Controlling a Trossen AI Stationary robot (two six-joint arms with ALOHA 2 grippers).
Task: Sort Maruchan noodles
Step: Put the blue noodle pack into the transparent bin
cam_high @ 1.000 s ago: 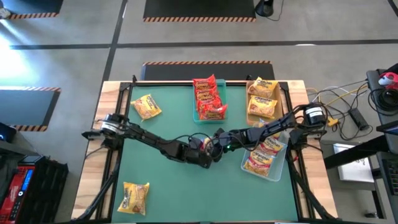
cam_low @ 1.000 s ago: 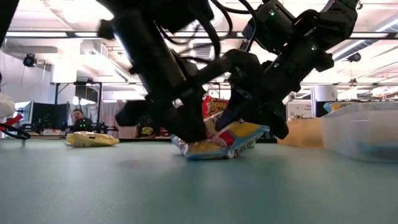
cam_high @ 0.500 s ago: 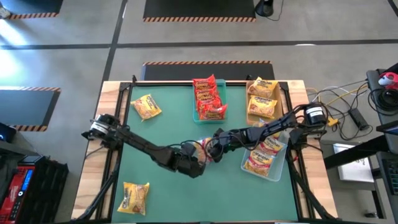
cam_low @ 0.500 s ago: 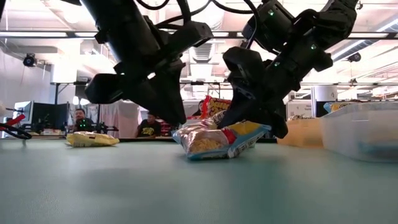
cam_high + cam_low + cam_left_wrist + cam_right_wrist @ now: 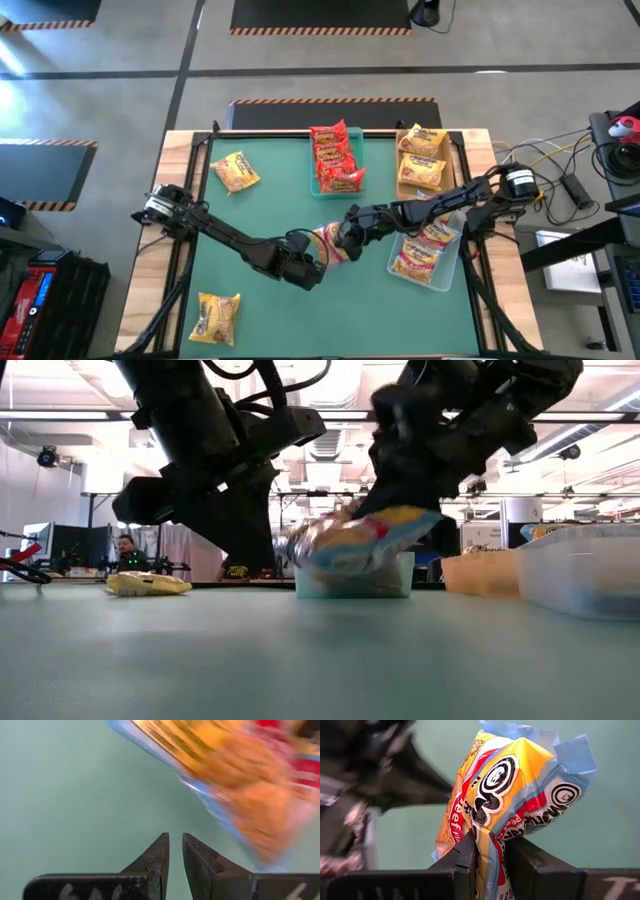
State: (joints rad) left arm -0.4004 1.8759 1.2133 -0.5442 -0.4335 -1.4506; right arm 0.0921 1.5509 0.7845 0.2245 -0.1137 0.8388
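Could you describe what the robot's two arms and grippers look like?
Both arms are dark, jointed links with black cables looped alongside. The left gripper and right gripper each end in two flat, tapered black fingers on a dark bar with pale markings. The right arm has a pale cylindrical joint.

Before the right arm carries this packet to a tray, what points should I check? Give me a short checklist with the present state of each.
1. Right gripper shut on the noodle packet: ok.
2. Packet lifted off the table in the low view: ok.
3. Left gripper shut, empty, beside the packet: ok.
4. Left arm out of the carrying path: cannot tell.
5. Clear tray holds packets with matching print: ok.
6. Grip firm enough for the move: cannot tell.
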